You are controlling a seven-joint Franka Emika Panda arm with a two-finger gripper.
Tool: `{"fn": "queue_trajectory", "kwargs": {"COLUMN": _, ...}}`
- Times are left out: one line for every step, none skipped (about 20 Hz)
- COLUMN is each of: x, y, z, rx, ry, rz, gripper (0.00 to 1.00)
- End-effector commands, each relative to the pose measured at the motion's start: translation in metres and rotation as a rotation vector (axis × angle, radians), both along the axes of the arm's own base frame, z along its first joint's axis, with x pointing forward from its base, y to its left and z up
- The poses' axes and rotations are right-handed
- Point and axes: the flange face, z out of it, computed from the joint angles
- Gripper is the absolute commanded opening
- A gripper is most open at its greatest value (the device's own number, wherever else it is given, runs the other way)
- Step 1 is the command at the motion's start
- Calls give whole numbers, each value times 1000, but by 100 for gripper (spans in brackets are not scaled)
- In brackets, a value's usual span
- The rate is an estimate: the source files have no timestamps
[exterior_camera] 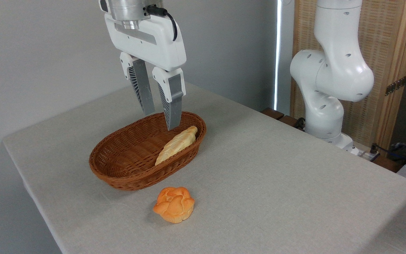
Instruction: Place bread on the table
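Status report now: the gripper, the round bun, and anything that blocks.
Gripper open, empty, above basket. Bun on table, in front of basket. Long loaf in basket. Nothing in the way.

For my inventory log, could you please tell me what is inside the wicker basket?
Inside the wicker basket lies one long pale loaf, leaning against the right wall. The near wall hides part of the floor, so anything small there cannot be seen.

Brown oval wicker basket (118, 165) with a long pale scored loaf (176, 144) leaning inside.
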Motion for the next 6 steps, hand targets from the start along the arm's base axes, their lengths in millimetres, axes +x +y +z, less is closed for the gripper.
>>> {"fn": "queue_trajectory", "kwargs": {"x": 0, "y": 2, "z": 2, "rx": 10, "ry": -4, "rz": -21, "gripper": 100}}
{"fn": "queue_trajectory", "kwargs": {"x": 0, "y": 4, "z": 2, "rx": 10, "ry": -4, "rz": -20, "gripper": 100}}
{"fn": "queue_trajectory", "kwargs": {"x": 0, "y": 4, "z": 3, "rx": 10, "ry": -6, "rz": -18, "gripper": 100}}
{"fn": "queue_trajectory", "kwargs": {"x": 0, "y": 6, "z": 3, "rx": 10, "ry": -6, "rz": -15, "gripper": 100}}
{"fn": "queue_trajectory", "kwargs": {"x": 0, "y": 6, "z": 3, "rx": 10, "ry": -6, "rz": -12, "gripper": 100}}
{"fn": "queue_trajectory", "kwargs": {"x": 0, "y": 6, "z": 3, "rx": 10, "ry": -6, "rz": -12, "gripper": 100}}
